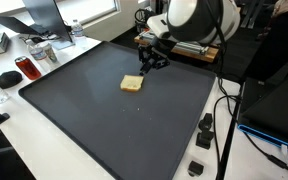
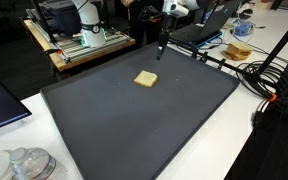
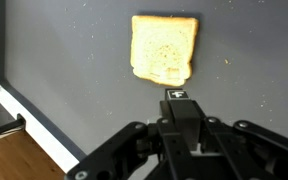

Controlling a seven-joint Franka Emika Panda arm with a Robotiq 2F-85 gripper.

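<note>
Toast [image 3: 164, 47] just beyond claw [image 3: 174, 97]

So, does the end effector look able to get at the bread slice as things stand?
Likely yes. The bread slice lies alone on the dark mat, and nothing stands between it and the end effector, which hangs above the mat, apart from the slice.
</note>
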